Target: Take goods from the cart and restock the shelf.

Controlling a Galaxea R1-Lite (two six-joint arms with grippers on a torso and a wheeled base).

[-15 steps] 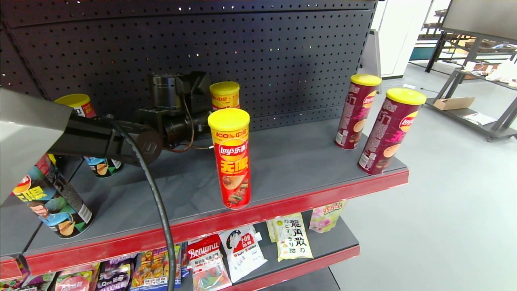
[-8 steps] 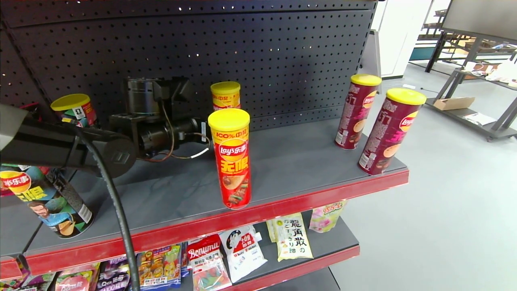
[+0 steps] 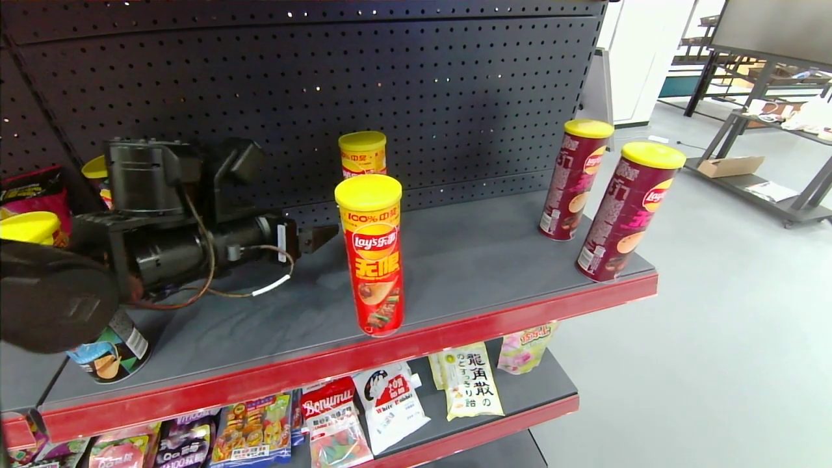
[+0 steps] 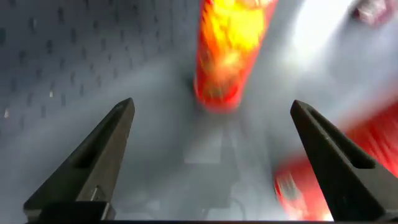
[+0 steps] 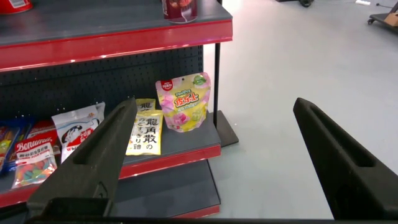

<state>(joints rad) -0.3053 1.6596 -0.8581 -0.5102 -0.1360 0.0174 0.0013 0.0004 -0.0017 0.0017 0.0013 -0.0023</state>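
My left claw (image 4: pixel 211 106) hangs wide open and empty over the shelf (image 3: pixel 455 260), just left of the red can (image 3: pixel 374 260). That can stands upright near the front edge, label outward, placed as stock, I judge. Farther right, two maroon cans (image 3: pixel 575 179) stand likewise. My right claw (image 5: pixel 214 102) gapes empty, low by the snack bags (image 5: pixel 183 102).

Blurred red can (image 4: pixel 227 56); blue can (image 3: pixel 110 348) half behind left arm (image 3: pixel 58 299)

Wide-spread left claw (image 4: pixel 212 104) before an upright red-and-yellow can (image 4: pixel 227 56) on the grey shelf (image 4: pixel 155 130)
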